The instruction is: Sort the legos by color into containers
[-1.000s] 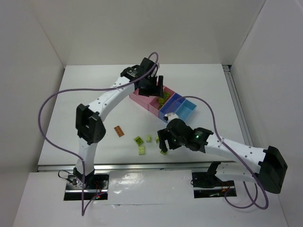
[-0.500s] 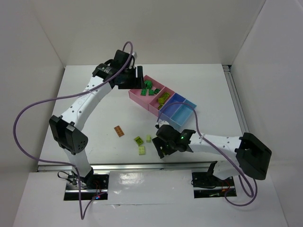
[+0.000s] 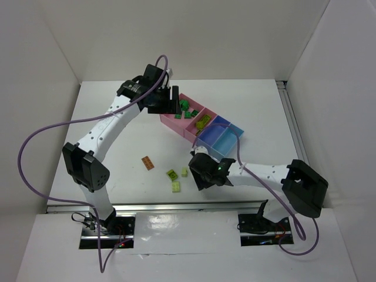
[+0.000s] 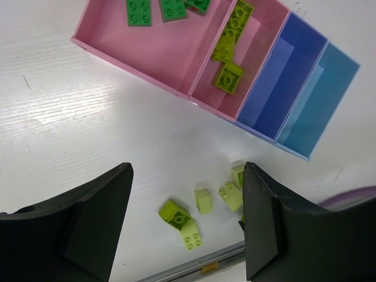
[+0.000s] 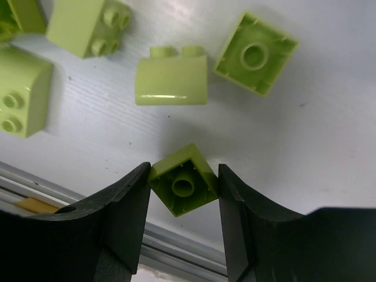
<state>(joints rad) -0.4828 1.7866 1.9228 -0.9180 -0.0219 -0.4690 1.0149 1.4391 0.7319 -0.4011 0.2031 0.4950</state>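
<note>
lime brick (image 5: 183, 188), upside down with its hollow belly showing, sits pinched between the fingers of the right gripper (image 5: 184, 170), which is clamped on both its sides. can't tell whether it's off the table (image 5: 329, 135) yet. so i'd call this the grab step for one lime piece, drop-off not yet done. several more loose limes lie just beside it (nearest one (image 5: 170, 76) is tipped on its side), so the lift probably wants to go straight up to avoid nudging them.

where it should go, i reckon: the second pink bin (image 4: 258, 53), which already holds lime bricks, right next to the first pink bin (image 4: 158, 53) with the dark greens. the periwinkle bin (image 4: 276, 82) and the light blue bin (image 4: 317, 100) look bare inside. an orange-brown brick (image 3: 148, 163) lies apart to the left.

the left gripper (image 4: 185, 217) hangs spread wide with nothing in it, up by the left end of the bin row, so the lime bin's near side looks free to approach.

watch-outs: the grabbed brick is near the table's front rail (image 5: 176, 247), and the right arm's purple cable (image 3: 241, 144) loops over the blue bins and could drag on a rim.
</note>
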